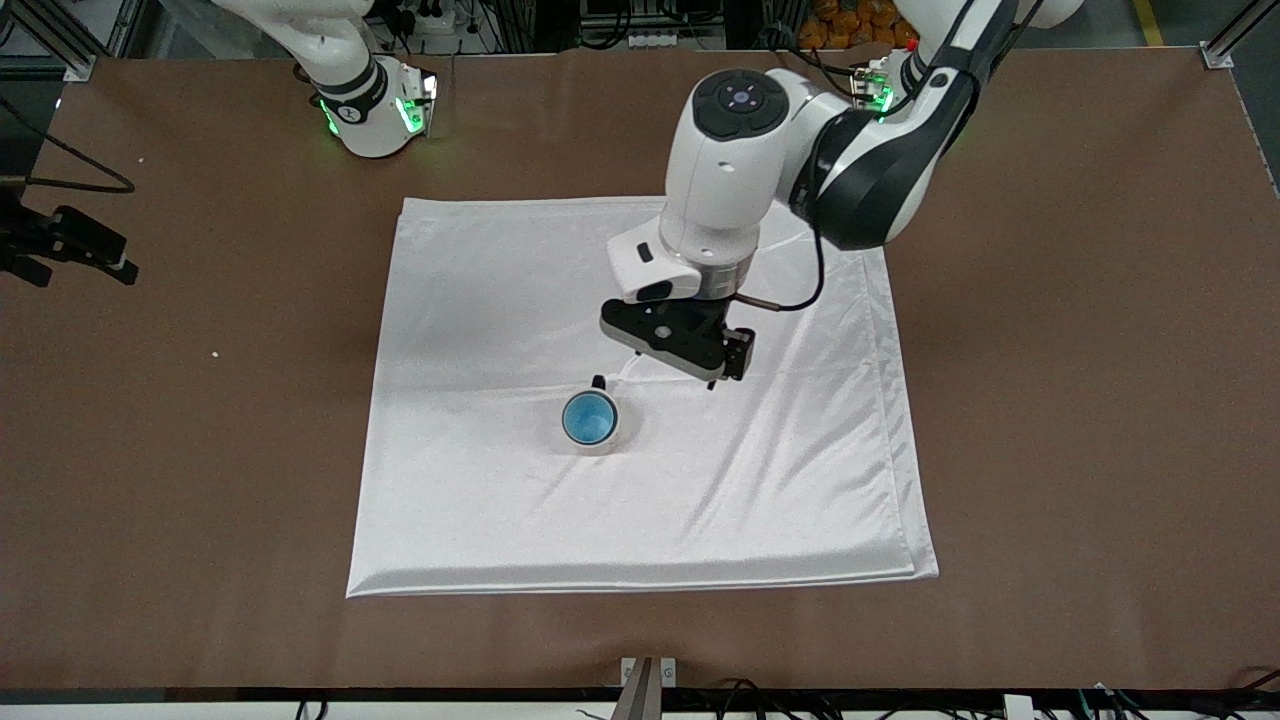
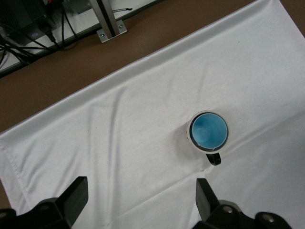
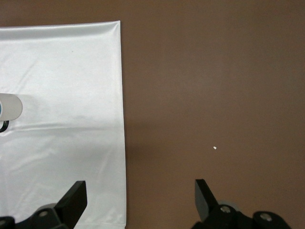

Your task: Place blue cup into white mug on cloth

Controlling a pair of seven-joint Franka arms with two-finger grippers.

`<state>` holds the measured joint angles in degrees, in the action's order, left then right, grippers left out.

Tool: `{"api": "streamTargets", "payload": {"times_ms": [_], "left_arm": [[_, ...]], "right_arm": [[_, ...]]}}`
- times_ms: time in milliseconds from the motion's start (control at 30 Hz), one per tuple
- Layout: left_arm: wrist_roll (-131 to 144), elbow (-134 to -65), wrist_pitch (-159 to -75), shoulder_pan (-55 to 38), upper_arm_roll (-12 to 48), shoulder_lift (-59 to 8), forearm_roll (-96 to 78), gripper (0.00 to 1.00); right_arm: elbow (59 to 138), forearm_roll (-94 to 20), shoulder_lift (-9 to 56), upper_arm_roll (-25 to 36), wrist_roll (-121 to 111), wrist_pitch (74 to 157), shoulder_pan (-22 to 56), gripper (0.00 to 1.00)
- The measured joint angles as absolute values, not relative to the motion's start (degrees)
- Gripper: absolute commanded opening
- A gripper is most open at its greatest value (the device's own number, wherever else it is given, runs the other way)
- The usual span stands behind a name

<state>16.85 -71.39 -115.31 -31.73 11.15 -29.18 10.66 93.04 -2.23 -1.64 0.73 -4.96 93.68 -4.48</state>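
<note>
Blue cup [image 1: 589, 417] nested in white mug [image 1: 607, 443] — seemingly upright.

No text, label, brand, number or sign can be read anywhere in these views, whether on the white mug [image 1: 592, 425], the cloth [image 1: 480, 300], the desk [image 1: 1080, 400] or the arms.

You had the cloth [image 1: 480, 300] spread across the middle of the table [image 1: 1080, 400]. The white mug [image 1: 603, 440] stood on it, nearer the front camera than the cloth's centre, with the blue cup [image 1: 589, 417] nested inside the mug.
</note>
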Motion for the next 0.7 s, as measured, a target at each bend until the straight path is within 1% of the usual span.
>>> {"api": "streamTargets", "payload": {"times_ms": [400,533,700], "left_arm": [[16.86,-85.49,-114.04,-26.98,11.1,-14.29,9.64,1.0],[16.87,-87.7,-111.15,-25.05,11.05,-10.65,6.65,1.0],[16.87,-88.71,-106.66,-22.13,11.0,-7.2,4.31,1.0]], "right_arm": [[93.44,-2.23,-1.57,1.36,-4.96,93.68,-3.73,1.0],[93.44,-1.72,-1.58,1.36,-4.96,93.71,-3.36,1.0],[93.44,-0.82,-1.58,1.35,-4.96,93.8,-2.73,1.0]]}}
